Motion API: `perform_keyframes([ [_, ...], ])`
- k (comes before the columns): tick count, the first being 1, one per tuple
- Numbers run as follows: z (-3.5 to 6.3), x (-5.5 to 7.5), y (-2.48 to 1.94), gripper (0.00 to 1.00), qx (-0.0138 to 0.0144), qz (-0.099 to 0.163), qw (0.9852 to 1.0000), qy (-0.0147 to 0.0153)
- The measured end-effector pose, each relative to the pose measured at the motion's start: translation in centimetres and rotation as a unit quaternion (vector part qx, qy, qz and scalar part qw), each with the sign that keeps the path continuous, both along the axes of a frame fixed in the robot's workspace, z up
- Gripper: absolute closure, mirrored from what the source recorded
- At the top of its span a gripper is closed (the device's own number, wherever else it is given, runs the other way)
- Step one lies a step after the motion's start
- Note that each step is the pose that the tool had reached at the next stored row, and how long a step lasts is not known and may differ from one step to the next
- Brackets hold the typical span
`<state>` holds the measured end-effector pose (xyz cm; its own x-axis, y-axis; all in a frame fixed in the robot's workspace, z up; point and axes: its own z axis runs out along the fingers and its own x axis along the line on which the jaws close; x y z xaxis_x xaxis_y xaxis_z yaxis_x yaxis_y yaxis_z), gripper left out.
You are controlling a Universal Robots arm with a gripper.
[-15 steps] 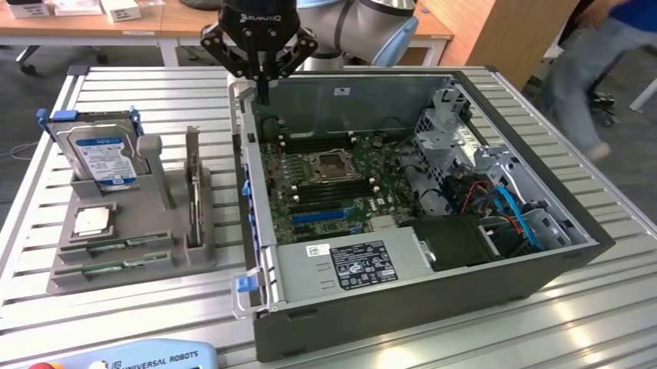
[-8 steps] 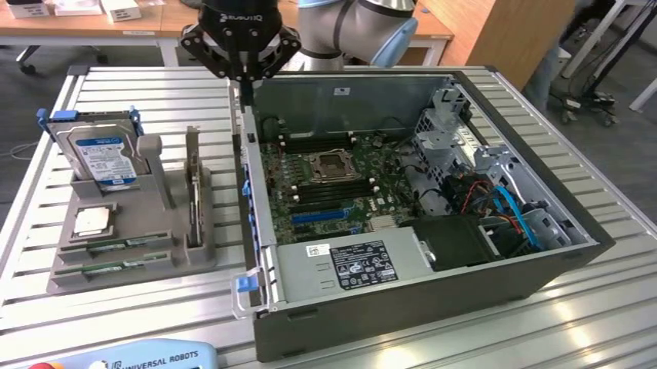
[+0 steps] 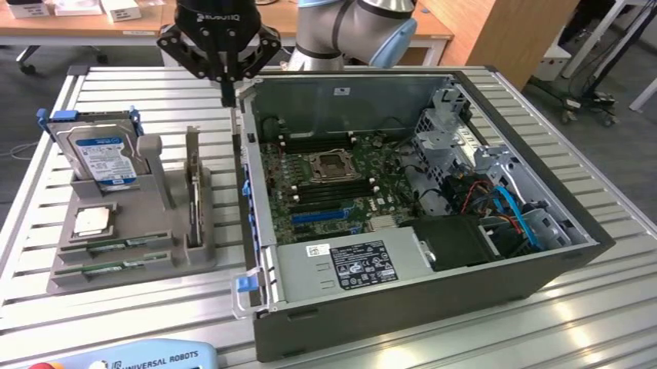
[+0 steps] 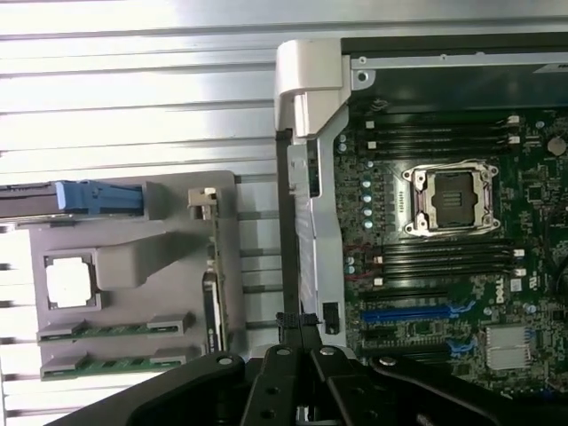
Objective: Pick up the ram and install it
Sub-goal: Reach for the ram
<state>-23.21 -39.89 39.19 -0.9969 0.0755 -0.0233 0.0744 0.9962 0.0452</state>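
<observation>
The task is hardly begun: the ram [image 3: 118, 246], two green sticks, lies in the gray holder [image 3: 154, 261] at the exterior view's lower left. The pincer [image 3: 228, 98] is closed and empty, at upper left, above the gap between the holder and the open computer case [image 3: 411, 307]. The hard drive [image 3: 103, 157] and the processor chip [image 3: 92, 221] share the holder.

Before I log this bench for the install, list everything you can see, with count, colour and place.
table: one, silver, slatted
computer case: one, dark grey, open, on the table
motherboard: one, green, inside the case
holder: one, grey, exterior view's left of the case
ram sticks: two, green, lying in the holder's front slots
hard drive: one, silver, blue-white label, upright in the holder
processor chip: one, silver, flat in the holder
gripper: one, black, shut, above the gap between holder and case
</observation>
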Motion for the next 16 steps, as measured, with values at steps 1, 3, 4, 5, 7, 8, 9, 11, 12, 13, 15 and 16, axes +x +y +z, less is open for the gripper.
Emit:
perform_keyframes([
  [1, 0.00, -0.3, 0.00, 0.90, 0.0000, 0.000, 1.0000, 0.0000],
  [3, -0.01, -0.7, 0.00, 0.90, 0.0000, 0.000, 1.0000, 0.0000],
  [4, 0.00, -0.9, 0.00, 0.90, 0.0000, 0.000, 1.0000, 0.0000],
  [5, -0.01, -1.1, 0.00, 0.90, 0.0000, 0.000, 1.0000, 0.0000],
  [7, -0.01, -1.6, 0.00, 0.90, 0.0000, 0.000, 1.0000, 0.0000],
  [8, -0.01, -1.8, 0.00, 0.90, 0.0000, 0.000, 1.0000, 0.0000],
  [9, -0.01, -2.0, 0.00, 0.90, -0.0001, 0.000, 1.0000, 0.0000],
  [11, -0.03, -2.5, 0.00, 0.90, 0.0000, 0.000, 1.0000, 0.0000],
  [12, -0.03, -2.8, 0.00, 0.90, 0.0000, 0.000, 1.0000, 0.0000],
  [13, -0.03, -3.0, 0.00, 0.90, 0.0000, 0.000, 1.0000, 0.0000],
  [15, -0.04, -3.4, 0.00, 0.90, 0.0000, 0.000, 1.0000, 0.0000],
  [16, -0.04, -3.6, 0.00, 0.90, 0.0000, 0.000, 1.0000, 0.0000],
])
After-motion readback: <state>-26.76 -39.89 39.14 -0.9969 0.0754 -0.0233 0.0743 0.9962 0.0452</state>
